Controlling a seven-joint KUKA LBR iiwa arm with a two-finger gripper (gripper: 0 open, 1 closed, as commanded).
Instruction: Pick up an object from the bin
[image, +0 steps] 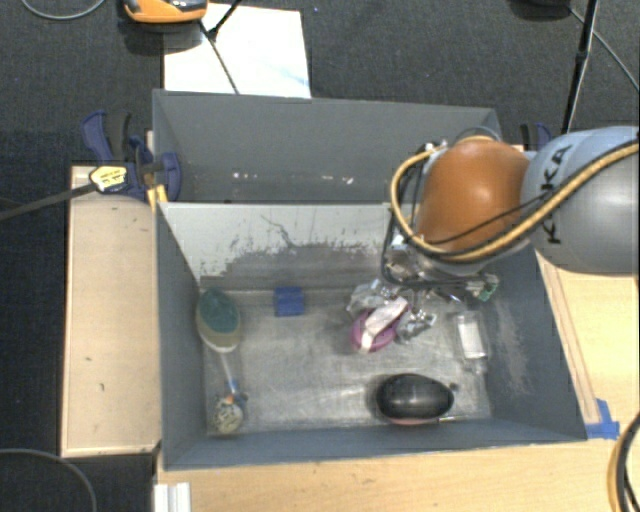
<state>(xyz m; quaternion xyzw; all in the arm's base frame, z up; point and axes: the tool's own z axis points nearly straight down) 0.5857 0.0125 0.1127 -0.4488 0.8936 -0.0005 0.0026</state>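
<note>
purple packet (375, 328) by pincer (407, 300), scuffed grey bin (300, 375), dark floor (60, 70)

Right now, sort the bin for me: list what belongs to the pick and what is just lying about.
In the job: end effector; purple-and-white thing just under it.
Lying about: blue block; green-headed brush, left; black oval thing, near wall; small clear piece, right.

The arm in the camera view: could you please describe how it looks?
The arm is a rounded grey link with black KUKA lettering. An orange dome covers its wrist, looped by yellow and black cables, above a silvery metal gripper.
</note>
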